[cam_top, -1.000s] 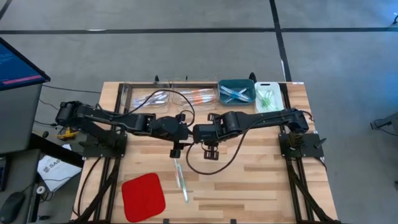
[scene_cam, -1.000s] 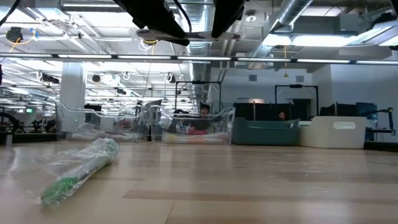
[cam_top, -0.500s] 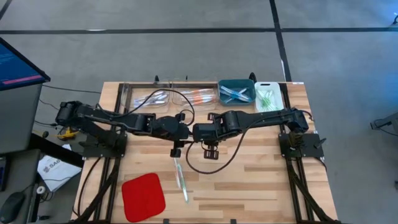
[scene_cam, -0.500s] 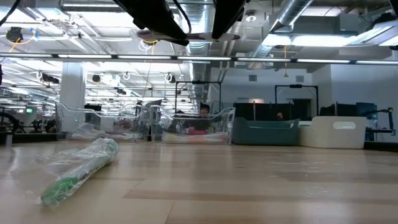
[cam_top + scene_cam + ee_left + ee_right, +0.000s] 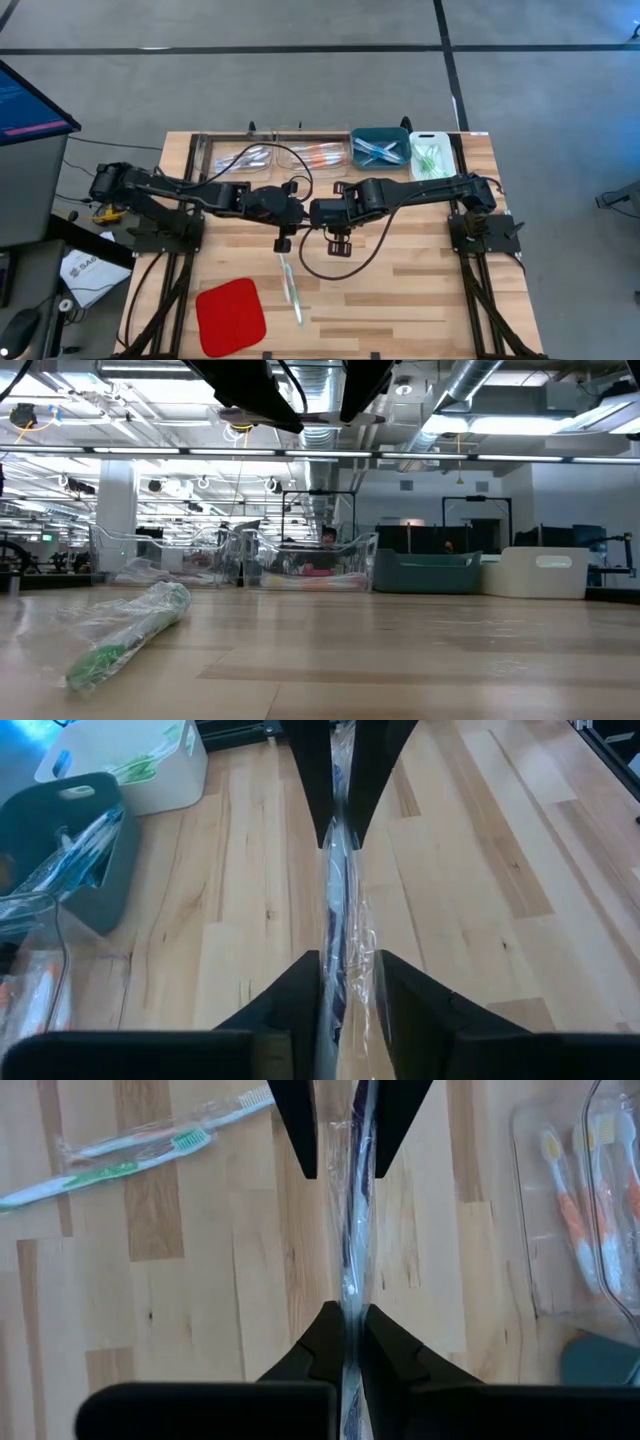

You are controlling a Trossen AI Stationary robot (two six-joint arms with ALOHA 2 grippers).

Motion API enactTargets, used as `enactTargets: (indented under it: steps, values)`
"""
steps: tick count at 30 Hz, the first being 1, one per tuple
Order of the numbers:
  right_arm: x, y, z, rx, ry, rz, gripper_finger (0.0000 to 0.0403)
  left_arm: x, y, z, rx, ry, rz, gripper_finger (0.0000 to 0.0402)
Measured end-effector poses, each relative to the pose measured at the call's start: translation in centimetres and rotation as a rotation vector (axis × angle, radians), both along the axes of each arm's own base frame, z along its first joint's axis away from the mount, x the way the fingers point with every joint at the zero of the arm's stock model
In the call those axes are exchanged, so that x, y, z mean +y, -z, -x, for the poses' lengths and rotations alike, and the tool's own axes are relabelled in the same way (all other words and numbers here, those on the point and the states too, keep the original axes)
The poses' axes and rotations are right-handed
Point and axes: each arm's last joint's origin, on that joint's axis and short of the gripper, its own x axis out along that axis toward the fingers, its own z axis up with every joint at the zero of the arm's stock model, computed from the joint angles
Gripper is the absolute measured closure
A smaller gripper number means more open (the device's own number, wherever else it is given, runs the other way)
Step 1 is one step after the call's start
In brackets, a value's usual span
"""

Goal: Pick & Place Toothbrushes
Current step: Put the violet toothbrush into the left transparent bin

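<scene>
A dark-blue toothbrush in a clear wrapper [image 5: 338, 900] [image 5: 352, 1230] hangs above the table's middle, between my two grippers. My right gripper [image 5: 345, 1308] [image 5: 340, 842] is shut on it. My left gripper [image 5: 348, 960] [image 5: 345, 1175] faces it from the left side, open, with one finger on either side of the wrapper; whether they touch the film I cannot tell. In the high view the two grippers meet, left [image 5: 298, 212] and right [image 5: 316, 213]. A green wrapped toothbrush [image 5: 290, 285] [image 5: 125, 630] [image 5: 120, 1150] lies flat on the table nearer the front edge. My right gripper pinches the wrapped toothbrush [image 5: 348, 1295] between its two fingers, coming at it from above and slanting down. The toothbrush runs on from the fingers toward my left gripper and is clear of the table. Which end of it the fingers have cannot be told.
A flat red pad [image 5: 230, 315] lies at the front left. Along the far edge stand two clear bins [image 5: 235, 157] [image 5: 315, 155] holding toothbrushes, a teal bin [image 5: 380, 147] and a white bin [image 5: 430, 155]. Bare wood stretches at the front right.
</scene>
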Motion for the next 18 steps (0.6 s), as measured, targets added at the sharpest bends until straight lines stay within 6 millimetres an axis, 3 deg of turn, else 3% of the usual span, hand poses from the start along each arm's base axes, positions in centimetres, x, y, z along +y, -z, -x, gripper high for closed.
enactTargets:
  steps: [12,18]
  values:
    - [0.03,0.00,0.00,0.000,-0.004,0.000,0.0389,0.01,0.02,0.00,0.001,0.000,0.000,0.0383]
    - [0.01,-0.02,-0.11,-0.012,-0.001,0.003,0.0368,0.17,0.07,0.02,0.005,-0.038,0.046,0.0371]
